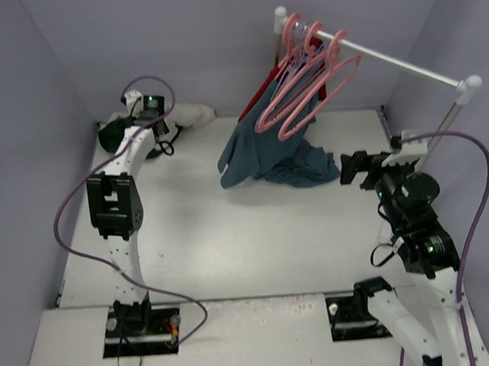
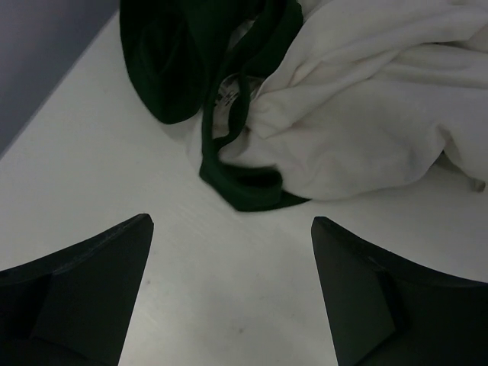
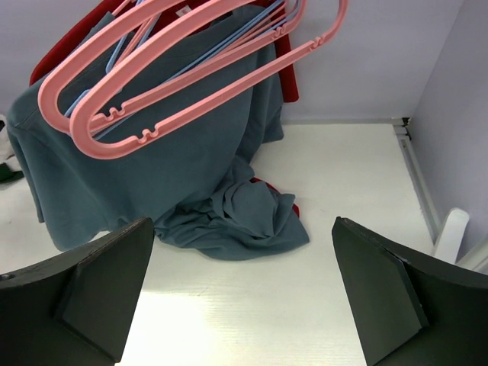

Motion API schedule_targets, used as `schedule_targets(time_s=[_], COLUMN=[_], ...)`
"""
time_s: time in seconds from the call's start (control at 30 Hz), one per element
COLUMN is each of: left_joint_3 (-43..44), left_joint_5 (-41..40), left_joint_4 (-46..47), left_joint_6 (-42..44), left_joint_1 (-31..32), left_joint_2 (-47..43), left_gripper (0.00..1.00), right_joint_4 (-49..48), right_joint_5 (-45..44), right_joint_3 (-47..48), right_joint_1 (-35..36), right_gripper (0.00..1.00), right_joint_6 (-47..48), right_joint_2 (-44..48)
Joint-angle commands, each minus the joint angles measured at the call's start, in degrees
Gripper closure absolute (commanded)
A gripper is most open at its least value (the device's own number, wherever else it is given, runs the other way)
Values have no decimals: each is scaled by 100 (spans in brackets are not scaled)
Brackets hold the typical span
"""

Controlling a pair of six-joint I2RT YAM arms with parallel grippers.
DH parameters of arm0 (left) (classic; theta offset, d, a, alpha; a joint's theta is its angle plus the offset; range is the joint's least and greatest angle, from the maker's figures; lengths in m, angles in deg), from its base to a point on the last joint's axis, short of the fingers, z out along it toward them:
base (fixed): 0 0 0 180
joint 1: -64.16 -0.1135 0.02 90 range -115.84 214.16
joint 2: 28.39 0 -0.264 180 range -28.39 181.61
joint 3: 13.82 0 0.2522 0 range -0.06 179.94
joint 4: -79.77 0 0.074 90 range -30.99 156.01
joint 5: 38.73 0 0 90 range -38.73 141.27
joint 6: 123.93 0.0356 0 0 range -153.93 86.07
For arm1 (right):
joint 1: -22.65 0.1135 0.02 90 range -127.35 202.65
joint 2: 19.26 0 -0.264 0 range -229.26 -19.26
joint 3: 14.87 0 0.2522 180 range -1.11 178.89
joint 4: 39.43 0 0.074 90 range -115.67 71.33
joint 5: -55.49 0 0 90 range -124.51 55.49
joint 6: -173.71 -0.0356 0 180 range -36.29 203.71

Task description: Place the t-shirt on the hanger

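Observation:
The t-shirt (image 1: 188, 115) lies crumpled in the far left corner, cream-white with dark green parts. In the left wrist view its white body (image 2: 366, 114) and green neck trim (image 2: 244, 191) lie just beyond my fingers. My left gripper (image 1: 143, 123) (image 2: 231, 223) is open and empty above bare table, close to the neck trim. Several pink hangers (image 1: 305, 85) (image 3: 191, 69) hang on the rail at the back. My right gripper (image 1: 350, 169) (image 3: 242, 223) is open and empty, to the right of the hanging clothes and below the hangers.
A blue-grey garment (image 1: 267, 153) (image 3: 191, 160) hangs from the white rail (image 1: 386, 59) and pools on the table. A red garment (image 1: 264, 88) (image 3: 286, 69) hangs behind it. The rail's right post (image 1: 469, 89) stands near the right wall. Grey walls close in three sides.

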Motion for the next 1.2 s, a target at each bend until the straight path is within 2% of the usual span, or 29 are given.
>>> schedule_targets(time_s=[0.0, 0.23, 0.53, 0.6, 0.63, 0.67, 0.73, 0.8, 0.83, 1.0, 1.03, 1.1, 1.17], left_joint_3=[1070, 2020, 1679, 1604, 1583, 1563, 1544, 1575, 1645, 2508, 2599, 3450, 3853], left_joint_5=[-436, -600, -540, -383, -335, -289, -181, -161, -178, 201, 408, 1238, 1800], left_joint_4=[154, 77, -10, -18, -13, -10, 11, 25, 26, 78, 71, 22, 36], left_joint_6=[-313, -355, -687, -688, -688, -688, -622, -439, -349, 638, 875, 1457, 1617], left_joint_1=[-72, -233, -337, -383, -394, -404, -421, -417, -417, -398, -389, -349, -287], left_joint_2=[657, 1753, 1787, 1842, 1858, 1866, 1802, 1702, 1546, 732, 578, 134, -337], left_gripper=[19, 19, 19, 26, 34, 43, 73, 93, 99, 100, 100, 100, 100], right_joint_4=[-381, -335, -230, -220, -215, -208, -186, -177, -177, -179, -185, -186, -186], right_joint_5=[151, 410, 628, 655, 660, 663, 678, 717, 743, 888, 917, 989, 1079], right_joint_3=[-43, -158, -114, -78, -78, -82, -91, -96, -104, 35, 50, 197, 359], right_joint_1=[45, 45, 45, 45, 45, 45, 45, 45, 45, 45, 45, 45, 45], right_gripper=[0, 0, 0, 0, 0, 0, 0, 0, 0, 0, 0, 0, 0], right_joint_6=[-260, -602, -611, -572, -551, -540, -540, -531, -530, -382, -370, -252, -153], right_joint_2=[-119, -84, -189, -216, -222, -225, -203, -189, -181, -312, -326, -455, -587])
